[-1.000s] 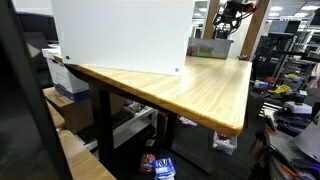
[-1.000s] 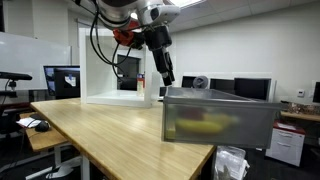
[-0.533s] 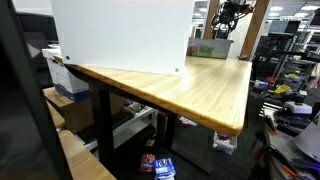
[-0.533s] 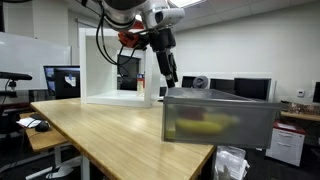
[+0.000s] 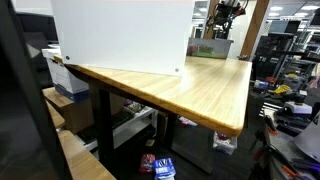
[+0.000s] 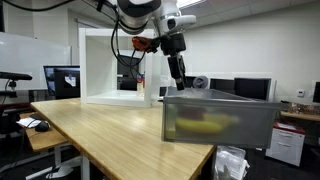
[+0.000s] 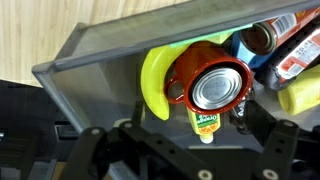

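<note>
My gripper hangs open just above the back left rim of a grey translucent bin at the table's end; it also shows far off in an exterior view. In the wrist view the open gripper holds nothing and looks down into the bin. Directly below lie a yellow banana, a red cup with a silver can inside it, and a small orange-labelled bottle. The dark fingers frame the bottle.
More cans and a yellow item crowd the bin's right side. A large white open-fronted box stands on the wooden table beside the bin; its blank back fills an exterior view. Monitors and desks surround the table.
The arm has shifted slightly sideways over the bin's rim. The gripper has stayed open.
</note>
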`<action>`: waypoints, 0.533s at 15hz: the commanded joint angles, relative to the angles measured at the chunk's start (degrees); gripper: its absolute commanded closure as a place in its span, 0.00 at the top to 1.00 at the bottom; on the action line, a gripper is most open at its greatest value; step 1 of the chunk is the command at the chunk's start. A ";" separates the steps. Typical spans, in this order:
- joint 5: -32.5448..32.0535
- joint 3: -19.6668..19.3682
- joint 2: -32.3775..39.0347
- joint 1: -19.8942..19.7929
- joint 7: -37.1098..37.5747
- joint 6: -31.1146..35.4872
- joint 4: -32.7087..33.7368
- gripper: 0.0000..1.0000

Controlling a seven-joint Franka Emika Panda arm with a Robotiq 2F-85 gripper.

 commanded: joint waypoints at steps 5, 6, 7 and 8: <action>3.21 -0.68 5.89 1.11 -1.61 -4.25 6.87 1.00; 3.61 -0.61 6.71 1.10 -1.86 -4.76 7.58 1.00; 3.86 -0.56 7.05 1.11 -1.94 -4.89 7.84 1.00; 4.16 -0.48 7.44 1.14 -2.03 -5.11 8.06 1.00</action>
